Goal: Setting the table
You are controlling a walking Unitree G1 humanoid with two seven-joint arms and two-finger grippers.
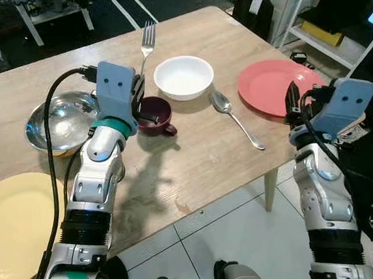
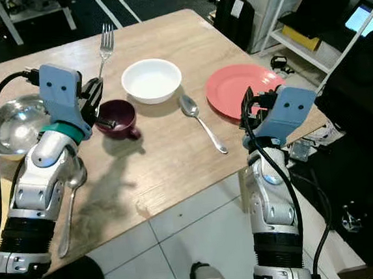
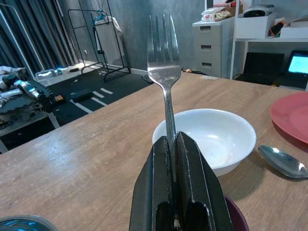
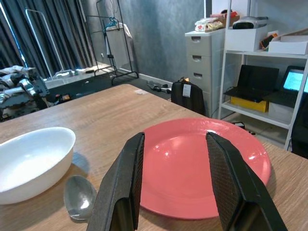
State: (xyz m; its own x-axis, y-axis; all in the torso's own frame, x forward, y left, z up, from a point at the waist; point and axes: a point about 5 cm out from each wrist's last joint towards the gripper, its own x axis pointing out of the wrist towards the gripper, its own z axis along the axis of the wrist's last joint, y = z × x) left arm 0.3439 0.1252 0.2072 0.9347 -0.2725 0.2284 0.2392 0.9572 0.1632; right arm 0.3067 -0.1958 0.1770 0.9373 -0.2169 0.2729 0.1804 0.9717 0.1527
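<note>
My left gripper [image 3: 173,140] is shut on the handle of a silver fork [image 1: 146,42], whose tines point away toward the table's far edge. It hovers just above a maroon cup [image 1: 155,115]. A white bowl [image 1: 183,76] sits right of the fork, and a spoon [image 1: 235,117] lies between the bowl and a red plate [image 1: 276,86]. My right gripper [image 4: 175,137] is open with nothing between its fingers, at the near right table edge, facing the red plate [image 4: 202,163].
A steel bowl [image 1: 61,121] stands left of the cup, and a yellow plate [image 1: 11,226] is at the near left. A second spoon [image 2: 71,202] lies under my left arm. A black backpack [image 1: 253,9] and shelves stand beyond the table's right corner.
</note>
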